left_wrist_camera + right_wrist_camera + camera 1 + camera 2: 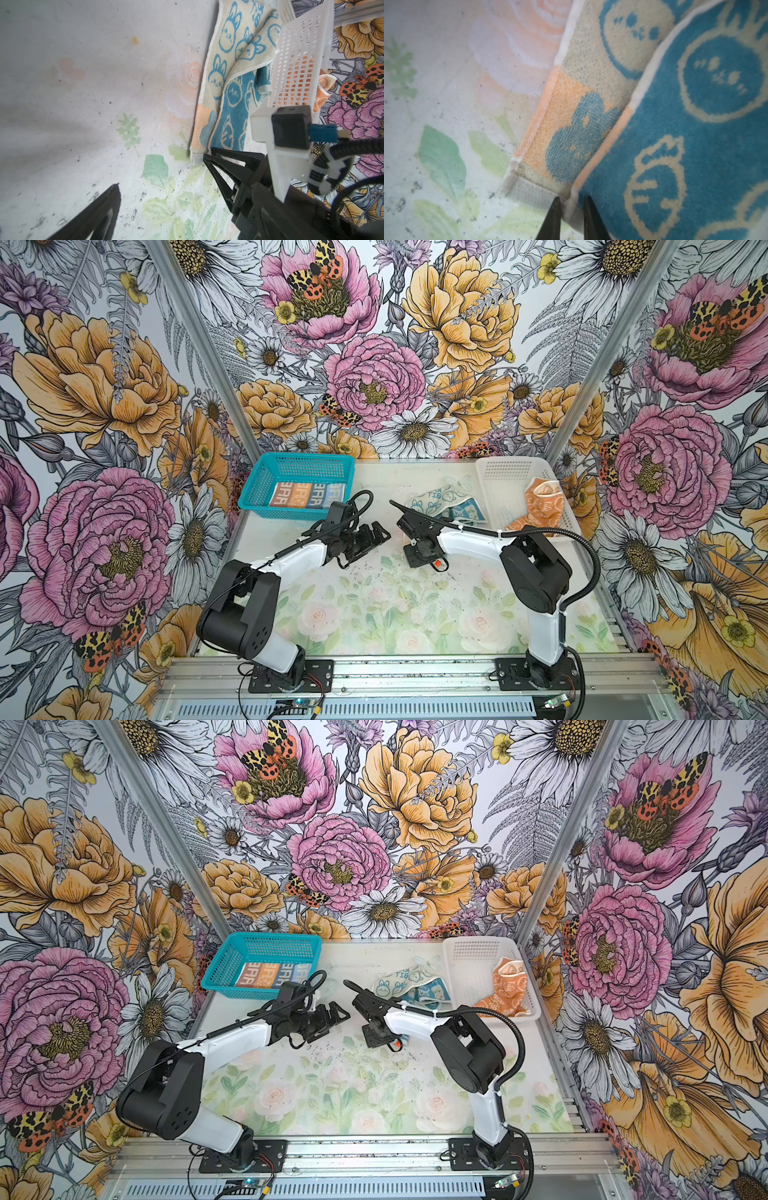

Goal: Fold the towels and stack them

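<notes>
We see the right gripper [572,209] nearly closed, its two dark tips pinching the white hem at a corner of the cream towel [593,87]. That corner carries an orange patch with a blue bunny and lies low over the table [374,614]; we cannot tell whether the tips touch the surface.

The left gripper [379,532] stands wide open and holds nothing. Both fingers show in its wrist view, above bare tabletop. In both top views it hangs apart from every towel, between the teal basket [255,485] and the right gripper.

Outward from the pinched corner, the cream towel runs crumpled toward the back of the table. Part of it is turned over, so the blue side with cream bunnies shows. Its far edge lies against the wall of the white basket [505,477] that faces the middle of the table.

Inside that basket, toward its right side in both top views, the orange towel [540,506] lies bunched, with one fold standing up. The striped towel [307,494] lies folded flat on the floor of the teal basket at the back left of the table, lettering upward.

The tabletop is printed with pale roses and green leaves and speckled with dark marks; the walls around it bear large pink, orange and white flowers.
</notes>
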